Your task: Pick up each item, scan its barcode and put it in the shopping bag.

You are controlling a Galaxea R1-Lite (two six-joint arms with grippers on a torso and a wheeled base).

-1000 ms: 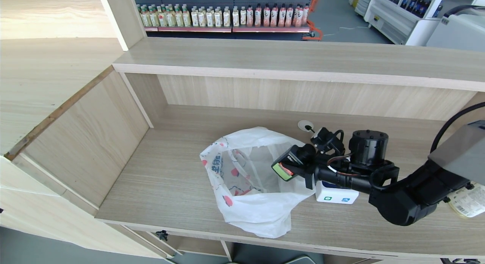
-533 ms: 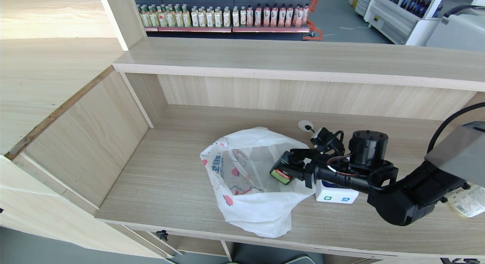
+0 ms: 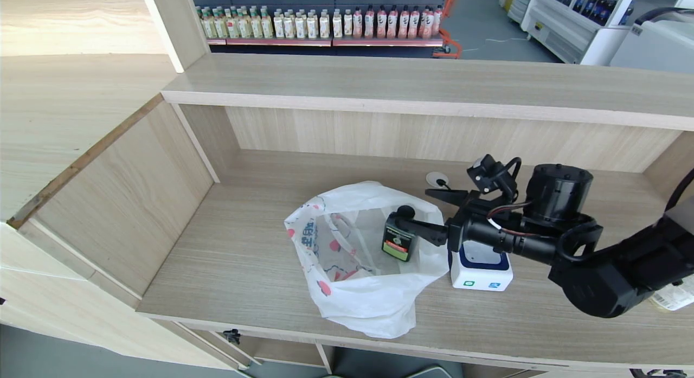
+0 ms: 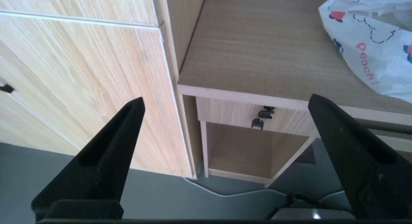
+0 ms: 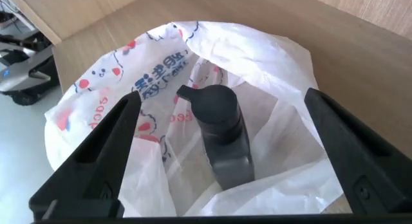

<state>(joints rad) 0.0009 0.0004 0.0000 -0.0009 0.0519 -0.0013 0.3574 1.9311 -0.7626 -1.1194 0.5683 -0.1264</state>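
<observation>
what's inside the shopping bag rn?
One dark bottle with a black cap, roughly upright in the open bag. The white plastic folds cover the bag's bottom, so anything lying lower can't be seen.

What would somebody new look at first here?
Probably the black right hand, open at the mouth of the white bag on the counter. A dark bottle stands inside the bag, and a small white box sits right beside it.
</observation>
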